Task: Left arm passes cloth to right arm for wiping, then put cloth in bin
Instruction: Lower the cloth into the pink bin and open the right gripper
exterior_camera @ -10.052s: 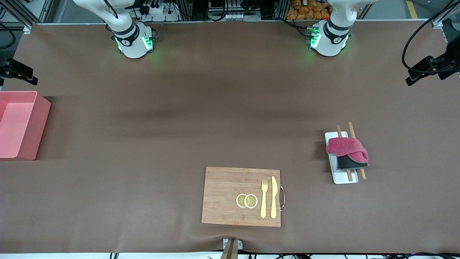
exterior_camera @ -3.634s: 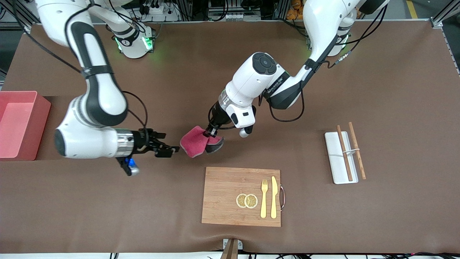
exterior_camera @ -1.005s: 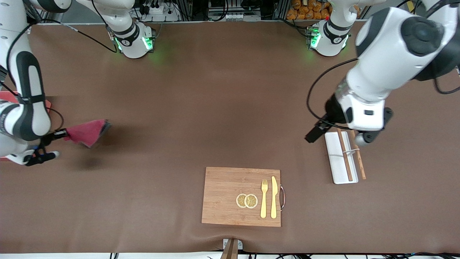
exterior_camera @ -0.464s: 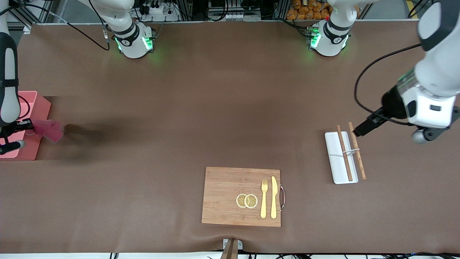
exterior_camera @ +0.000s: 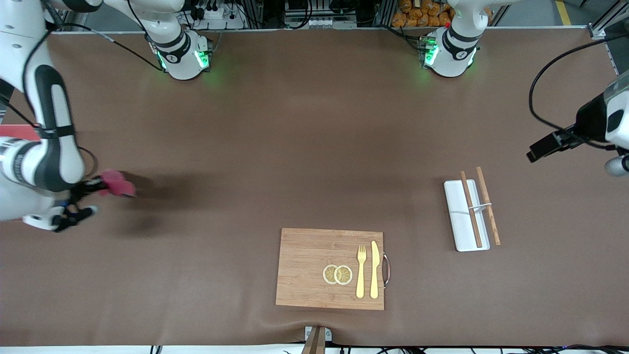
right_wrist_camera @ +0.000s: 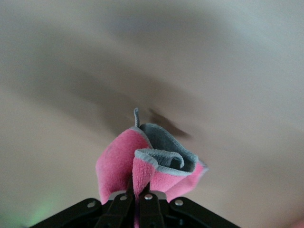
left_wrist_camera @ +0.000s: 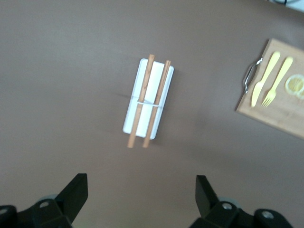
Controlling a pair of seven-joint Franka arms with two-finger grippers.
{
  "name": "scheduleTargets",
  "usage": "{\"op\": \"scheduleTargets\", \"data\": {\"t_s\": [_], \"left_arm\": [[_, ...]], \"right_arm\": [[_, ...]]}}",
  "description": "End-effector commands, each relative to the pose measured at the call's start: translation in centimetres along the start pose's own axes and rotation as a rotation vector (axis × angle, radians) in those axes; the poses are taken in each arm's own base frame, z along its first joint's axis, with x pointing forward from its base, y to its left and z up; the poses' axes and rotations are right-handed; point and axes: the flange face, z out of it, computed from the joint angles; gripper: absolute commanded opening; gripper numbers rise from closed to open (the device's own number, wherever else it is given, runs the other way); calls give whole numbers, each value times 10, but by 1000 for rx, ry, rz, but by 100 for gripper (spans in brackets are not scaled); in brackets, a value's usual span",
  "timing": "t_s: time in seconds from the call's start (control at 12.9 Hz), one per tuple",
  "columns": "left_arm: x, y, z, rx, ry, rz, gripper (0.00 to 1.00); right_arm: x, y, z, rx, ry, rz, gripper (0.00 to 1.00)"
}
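The magenta cloth [exterior_camera: 118, 183] hangs bunched from my right gripper [exterior_camera: 100, 186], which is shut on it over the bare table beside the pink bin [exterior_camera: 14, 132]. My right arm hides most of the bin. In the right wrist view the cloth [right_wrist_camera: 147, 164] shows its pink side and grey edge, pinched between the closed fingers of the right gripper [right_wrist_camera: 141, 195]. My left gripper [exterior_camera: 535, 151] is open and empty, up in the air over the left arm's end of the table; it shows wide open in the left wrist view [left_wrist_camera: 141, 199].
A white tray [exterior_camera: 459, 216] with two wooden chopsticks [exterior_camera: 486, 206] lies toward the left arm's end; it also shows in the left wrist view [left_wrist_camera: 148, 102]. A wooden cutting board [exterior_camera: 304, 268] with lemon slices, a fork and a knife lies near the front camera.
My right gripper with the cloth has swung from over the bin's edge back toward the table's middle. My left arm has drawn farther from the tray toward its end of the table.
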Motion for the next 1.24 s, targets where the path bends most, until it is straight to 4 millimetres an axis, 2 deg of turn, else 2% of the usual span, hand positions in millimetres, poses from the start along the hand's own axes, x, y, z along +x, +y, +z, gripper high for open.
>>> {"op": "scheduleTargets", "data": {"t_s": [0.0, 0.15, 0.31, 0.46, 0.54, 0.62, 0.77, 0.85, 1.01, 1.16], "left_arm": [[-23, -20, -6, 26, -2, 68, 100], [-35, -20, -14, 26, 9, 86, 100], [-46, -24, -10, 34, 2, 86, 100], [-48, -25, -12, 35, 7, 84, 100], [-52, -26, -17, 39, 18, 86, 100], [-53, -26, -19, 39, 18, 86, 100], [-60, -28, -27, 39, 24, 85, 100], [-63, -29, -30, 39, 27, 85, 100], [-68, -23, -31, 40, 20, 99, 100], [-68, -21, -30, 42, 14, 102, 100]], "right_arm": [[42, -86, -12, 63, 38, 34, 0], [61, -141, -31, 99, 92, 39, 0], [50, -160, -77, 106, 181, 91, 0], [23, -162, -118, 90, 236, 105, 0], [5, -152, -130, 101, 232, 122, 0], [-12, -134, -137, 115, 218, 148, 0], [-54, -107, -163, 48, 209, 154, 0], [-75, -86, -170, 20, 188, 138, 0], [-120, -31, -179, 48, 186, 120, 0], [-172, 27, -178, 26, 195, 62, 0]]}}
